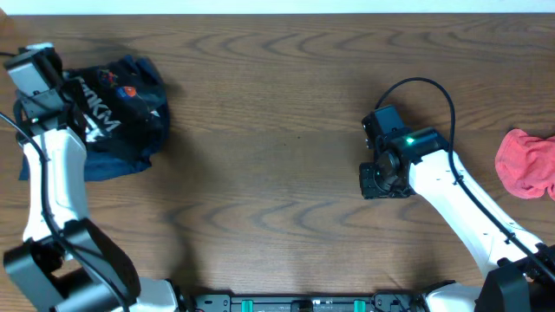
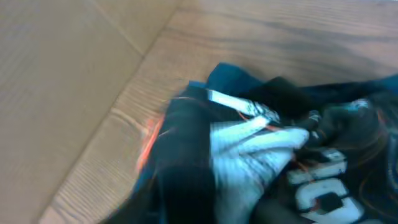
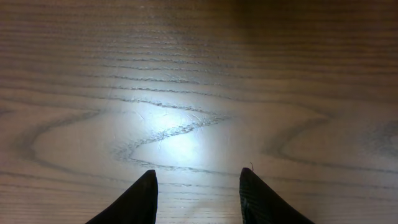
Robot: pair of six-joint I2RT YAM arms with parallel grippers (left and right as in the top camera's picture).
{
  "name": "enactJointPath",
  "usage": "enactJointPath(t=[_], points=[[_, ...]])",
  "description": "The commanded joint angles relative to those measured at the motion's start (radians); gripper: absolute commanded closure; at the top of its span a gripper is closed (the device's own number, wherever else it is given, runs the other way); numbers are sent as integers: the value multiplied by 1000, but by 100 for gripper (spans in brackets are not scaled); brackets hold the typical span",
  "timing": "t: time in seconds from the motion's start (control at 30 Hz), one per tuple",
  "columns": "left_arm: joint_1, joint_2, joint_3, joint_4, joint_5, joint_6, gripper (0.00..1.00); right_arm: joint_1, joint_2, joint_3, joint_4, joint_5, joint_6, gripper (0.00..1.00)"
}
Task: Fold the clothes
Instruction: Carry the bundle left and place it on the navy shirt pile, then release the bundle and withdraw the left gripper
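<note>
Soft, even light; sharpness varies.
Left wrist view smeared by blur across the shirt point(image 2: 249, 149); right wrist view shows white glare on the table point(image 3: 168, 134).

Right gripper point(image 3: 198, 186): two dark fingertips point(image 3: 138, 200) at the bottom edge, standing apart, nothing between them.
Table point(image 3: 186, 68): brown wood with wavy grain.
Bright patch point(image 3: 168, 134): on the wood, above the fingertips.
</note>
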Motion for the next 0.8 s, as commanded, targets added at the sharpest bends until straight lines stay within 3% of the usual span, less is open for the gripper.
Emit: enactJointPath(t=[0.0,0.1,0.3,0.4,0.5,0.63,0.77], points=[[18,25,18,8,22,-21,39,-14,-10,12,-2,6,18,59],[31,16,18,19,19,-55,30,-14,-10,12,-3,6,18,59],[32,-43,19,14,31,-116,30,-14,-10,12,3,7,17,58],[23,-80,19,-20,193,-146,29,-14,-10,12,30,2,18,53],[0,-97,19,-53,388,-195,30,-14,-10,12,88,-34,26,39],[-83,-95,19,-141,546,-216,30,-14,-10,12,228,-135,25,1],[-228,-92,18,-253,553,-215,29,-14,-10,12,386,-181,25,1]])
